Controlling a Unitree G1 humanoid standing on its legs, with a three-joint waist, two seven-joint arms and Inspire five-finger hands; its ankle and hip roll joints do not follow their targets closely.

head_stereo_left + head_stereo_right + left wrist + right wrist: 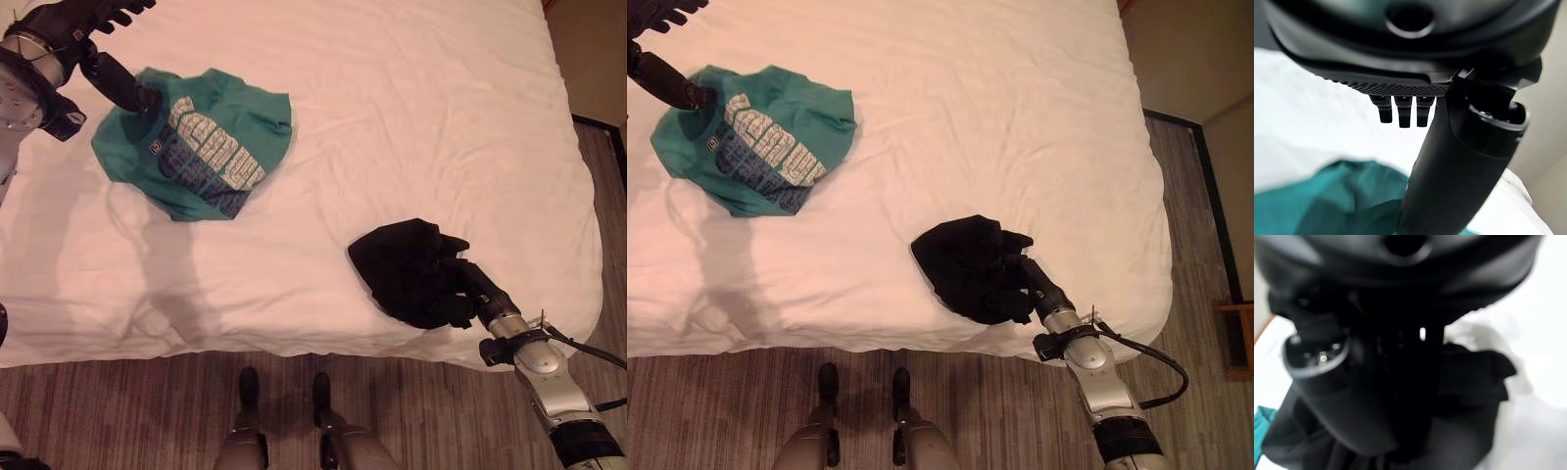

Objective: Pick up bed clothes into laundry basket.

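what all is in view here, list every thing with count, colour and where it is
t-shirt: one, teal with pale and dark lettering, crumpled on the bed toward the robot's far left
black garment: one, black, bunched near the bed's near edge toward the robot's right
bed: one, covered in a white wrinkled sheet, taking up most of the eye views
floor: striped brown-grey carpet along the bed's near edge and right side
wooden furniture: one piece, brown, on the floor at the far right edge
left hand: dark, thumb touching the t-shirt's far left edge, fingers straight
right hand: dark, at the black garment; finger state unclear
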